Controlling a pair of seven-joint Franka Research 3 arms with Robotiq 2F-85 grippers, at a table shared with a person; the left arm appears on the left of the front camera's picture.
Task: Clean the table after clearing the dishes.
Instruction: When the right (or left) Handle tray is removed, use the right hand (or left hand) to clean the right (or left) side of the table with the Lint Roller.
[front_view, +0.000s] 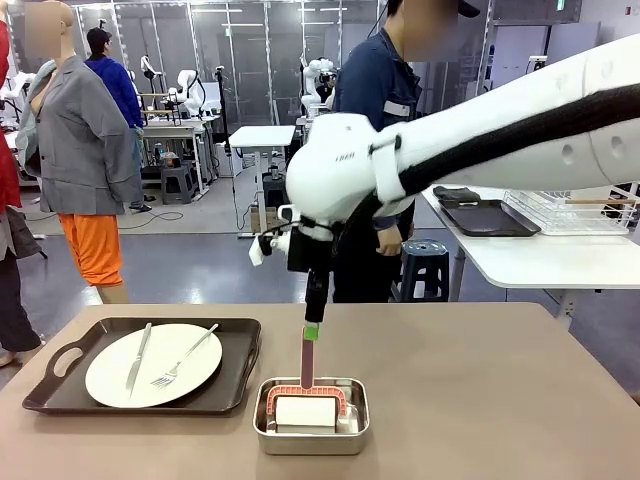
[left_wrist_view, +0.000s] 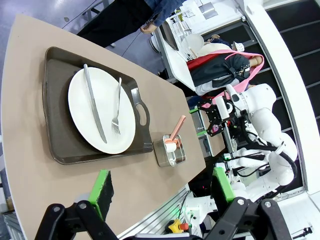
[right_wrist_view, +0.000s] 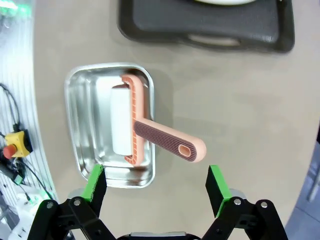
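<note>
R gripper (right_wrist_view: 156, 175) spread (above ribbed pink roller (right_wrist_view: 165, 141)) | shiny rect steel pan (right_wrist_view: 86, 125) | L gripper (left_wrist_view: 161, 175) spread

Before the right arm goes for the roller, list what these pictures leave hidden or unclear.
- Front view: the right gripper stands edge-on over the handle of the lint roller; whether they touch cannot be told.
- Front view: the near wall of the steel pan hides the roll's lower part.
- Right wrist view: the top edge cuts off the plate and most of the tray.
- Left wrist view: the lint roller is too small for detail.
</note>
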